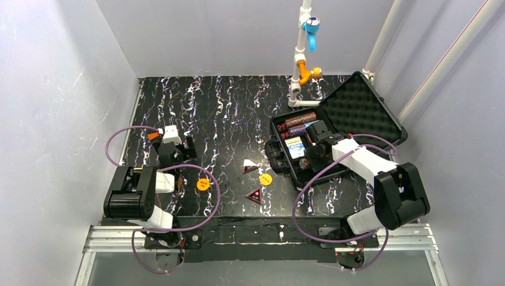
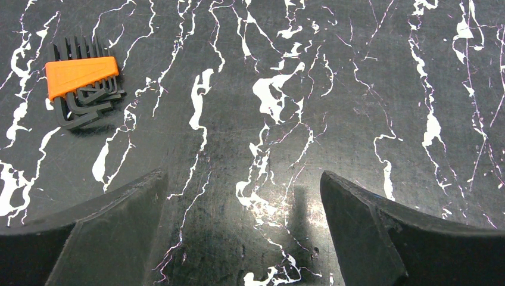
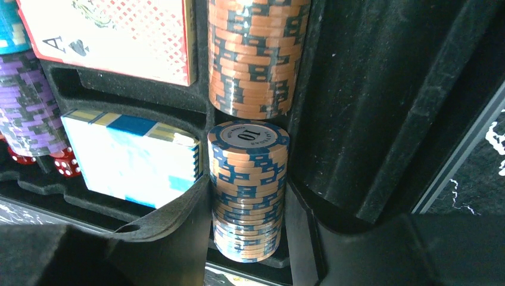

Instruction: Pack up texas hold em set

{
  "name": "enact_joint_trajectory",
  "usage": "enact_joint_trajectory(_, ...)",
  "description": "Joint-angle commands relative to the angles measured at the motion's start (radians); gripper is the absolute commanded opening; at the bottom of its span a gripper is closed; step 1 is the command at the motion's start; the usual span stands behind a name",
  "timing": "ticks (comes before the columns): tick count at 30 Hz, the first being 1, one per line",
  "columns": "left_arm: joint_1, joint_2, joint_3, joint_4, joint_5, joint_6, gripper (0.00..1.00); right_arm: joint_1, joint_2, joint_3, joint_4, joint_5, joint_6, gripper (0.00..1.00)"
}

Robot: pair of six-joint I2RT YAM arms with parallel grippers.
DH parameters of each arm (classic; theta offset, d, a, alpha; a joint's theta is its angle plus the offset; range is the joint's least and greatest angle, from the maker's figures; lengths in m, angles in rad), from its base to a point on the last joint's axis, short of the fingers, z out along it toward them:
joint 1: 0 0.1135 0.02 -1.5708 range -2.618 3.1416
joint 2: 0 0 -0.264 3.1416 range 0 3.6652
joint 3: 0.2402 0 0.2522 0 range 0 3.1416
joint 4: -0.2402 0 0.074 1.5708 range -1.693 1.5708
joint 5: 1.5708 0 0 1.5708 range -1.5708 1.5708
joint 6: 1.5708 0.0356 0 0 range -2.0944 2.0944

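The black case (image 1: 381, 143) lies open at the right, its foam-lined lid (image 1: 360, 110) tipped back. My right gripper (image 1: 309, 156) reaches into its tray and is shut on an orange-and-blue chip roll (image 3: 247, 196) standing in a slot. A second roll (image 3: 256, 56) lies beyond it. A blue card deck (image 3: 131, 158), a red card deck (image 3: 119, 36) and purple chips (image 3: 27, 101) sit to its left. Two orange discs (image 1: 203, 184) (image 1: 265, 179) and two dark triangular markers (image 1: 250, 167) (image 1: 255, 196) lie on the table. My left gripper (image 2: 243, 176) is open and empty above bare table.
A hex key set with an orange holder (image 2: 83, 83) lies on the table ahead and left of my left gripper. A white pipe stand with orange and blue fittings (image 1: 301, 59) rises behind the case. Red dice (image 3: 65, 164) sit in the tray. Grey walls enclose the marbled black table.
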Motion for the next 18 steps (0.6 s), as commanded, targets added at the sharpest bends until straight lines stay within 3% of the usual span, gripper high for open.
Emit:
enact_joint_trajectory(1, -0.004, -0.017, 0.009, 0.008, -0.021, 0.012, 0.98, -0.053, -0.016, -0.017, 0.05, 0.134, 0.012, 0.16)
enact_joint_trajectory(8, -0.004, -0.017, 0.009, 0.008, -0.021, 0.012, 0.98, -0.06, -0.02, -0.012, 0.053, 0.157, -0.006, 0.3)
enact_joint_trajectory(18, -0.004, -0.016, 0.009, 0.007, -0.021, 0.012, 0.98, -0.061, -0.033, 0.003, 0.057, 0.181, -0.033, 0.63)
